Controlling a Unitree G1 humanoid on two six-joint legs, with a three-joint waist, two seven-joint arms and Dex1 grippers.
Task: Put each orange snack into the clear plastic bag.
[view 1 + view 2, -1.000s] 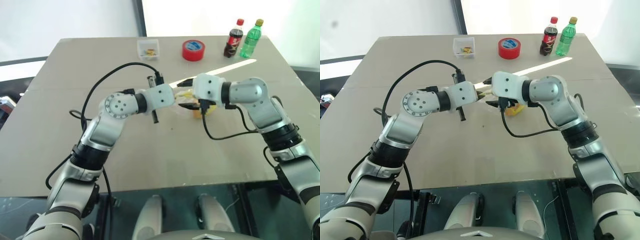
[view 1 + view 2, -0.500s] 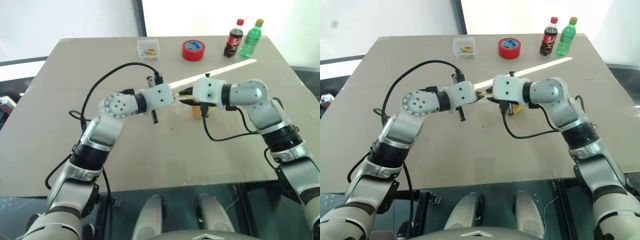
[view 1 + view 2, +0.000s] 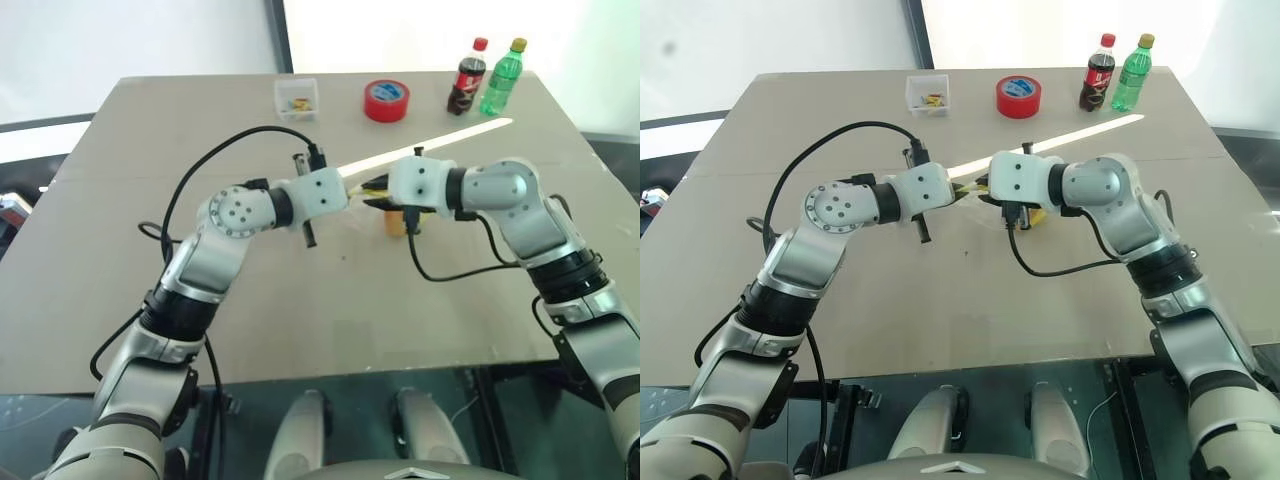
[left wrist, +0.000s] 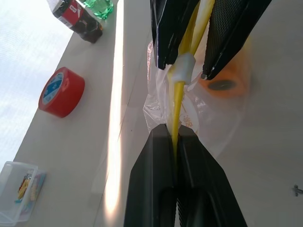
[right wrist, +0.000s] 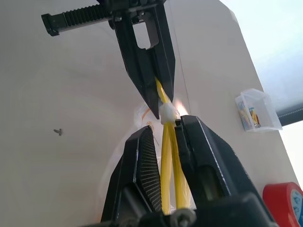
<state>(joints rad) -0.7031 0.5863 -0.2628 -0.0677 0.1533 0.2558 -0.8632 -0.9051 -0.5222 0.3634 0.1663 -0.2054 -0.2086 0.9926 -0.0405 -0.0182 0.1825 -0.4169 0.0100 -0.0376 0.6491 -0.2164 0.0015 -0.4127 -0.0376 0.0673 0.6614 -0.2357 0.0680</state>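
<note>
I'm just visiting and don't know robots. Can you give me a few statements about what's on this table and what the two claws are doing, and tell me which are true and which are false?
1. The left gripper is shut on the yellow seal strip of the clear plastic bag. True.
2. The right gripper hangs far from the bag. False: its fingers straddle the same yellow strip.
3. An orange snack shows through the bag's plastic. True.
4. The red tape roll lies in the small clear box. False: it lies on the table, beside the box.
5. Two bottles stand at the table's far edge. True.
</note>
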